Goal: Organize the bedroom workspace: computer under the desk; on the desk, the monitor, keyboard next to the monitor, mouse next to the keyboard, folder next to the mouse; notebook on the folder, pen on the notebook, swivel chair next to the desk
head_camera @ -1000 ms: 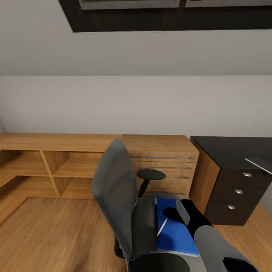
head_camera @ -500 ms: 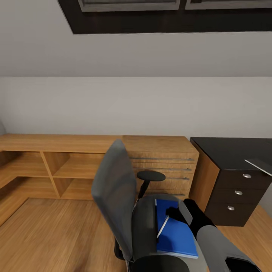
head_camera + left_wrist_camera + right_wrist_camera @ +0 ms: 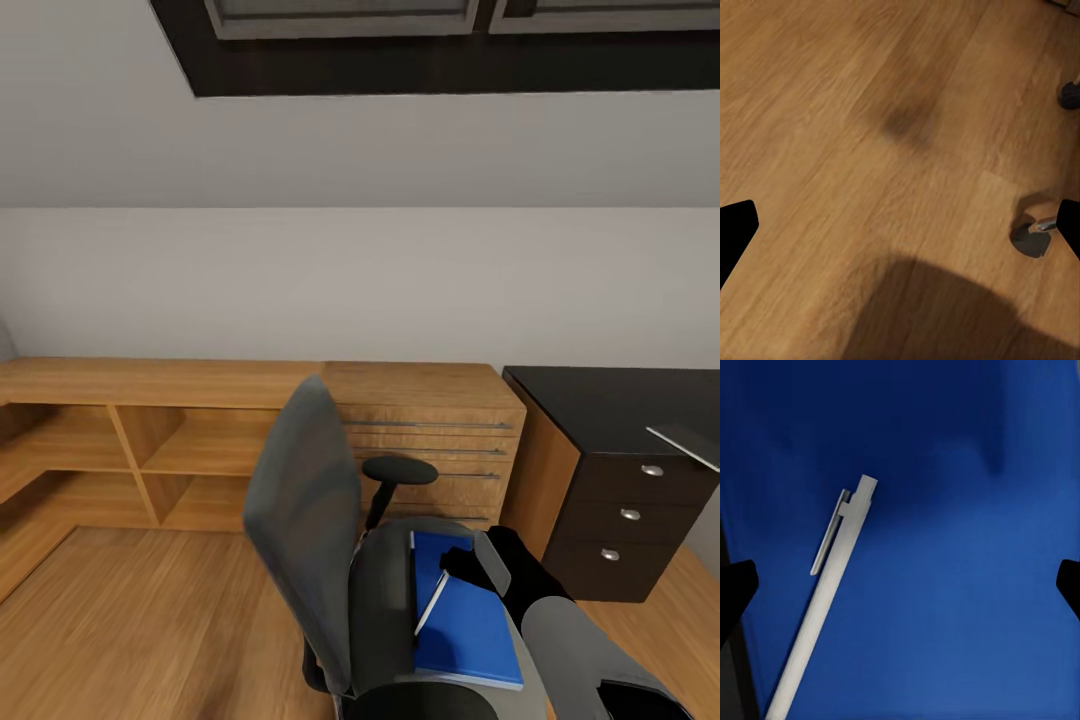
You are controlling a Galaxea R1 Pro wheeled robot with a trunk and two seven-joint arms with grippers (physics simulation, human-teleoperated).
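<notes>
The grey swivel chair (image 3: 300, 520) stands in the middle of the head view, its backrest on the left. On its seat lies the blue folder (image 3: 465, 625), and the whitish pen (image 3: 432, 603) rests on the folder's near-left part. My right gripper (image 3: 468, 568) hovers just over the folder, open, with the pen (image 3: 825, 607) lying off to one side between its spread fingertips (image 3: 735, 592) and nothing held. The black desk (image 3: 600, 400) with silver-knobbed drawers stands at the right. My left gripper (image 3: 902, 229) is open above the wooden floor.
Low wooden shelving (image 3: 200, 440) runs along the wall behind the chair. A thin grey flat item (image 3: 685, 442) overhangs the desk's right part. Chair casters (image 3: 1031, 236) sit on the floor near the left gripper. Open wooden floor (image 3: 130, 620) lies left of the chair.
The head view has drifted slightly. My right gripper has edged a little to the right over the folder; the pen and folder lie as before.
</notes>
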